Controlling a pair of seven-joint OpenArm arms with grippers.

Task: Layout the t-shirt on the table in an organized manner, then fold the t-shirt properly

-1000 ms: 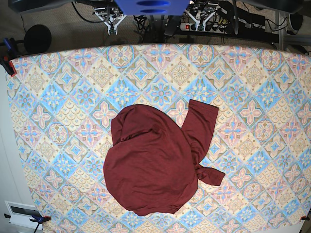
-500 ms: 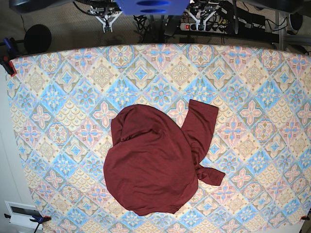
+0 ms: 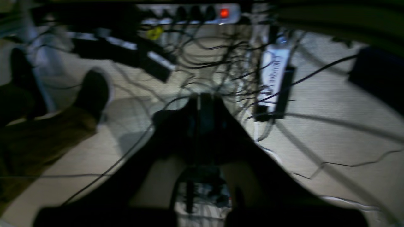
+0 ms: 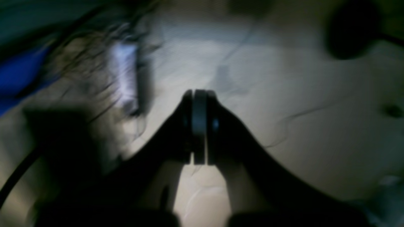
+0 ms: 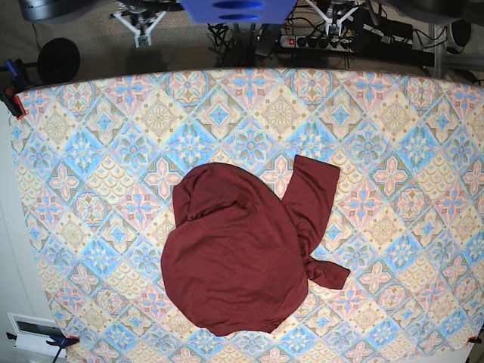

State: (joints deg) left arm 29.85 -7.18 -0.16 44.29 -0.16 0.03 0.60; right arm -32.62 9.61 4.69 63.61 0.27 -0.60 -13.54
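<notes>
Likely light, limp and prone to rucking, so best pinched by the cuff at one o'clock of the rumpled maroon long-sleeved jersey t-shirt (image 5: 234,257), lying on the flower-tiled cloth-covered table (image 5: 408,227), with left gripper (image 3: 205,97) and right gripper (image 4: 199,94) both closed, empty

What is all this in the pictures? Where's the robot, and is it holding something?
The robot has two arms, each ending in a gripper, a bit like a pinching hand. One picture looks down from above. The two darker ones come from cameras on the robot's wrists, so they show its own left gripper and right gripper pointing at the floor.

In the picture from above, a dark red t-shirt lies bunched up on a table covered in flowery diamond patterns. One part sticks out toward the top and a smaller bit pokes out sideways. The robot's job is to spread it out and fold it. Both grippers are shut and hold nothing.
</notes>
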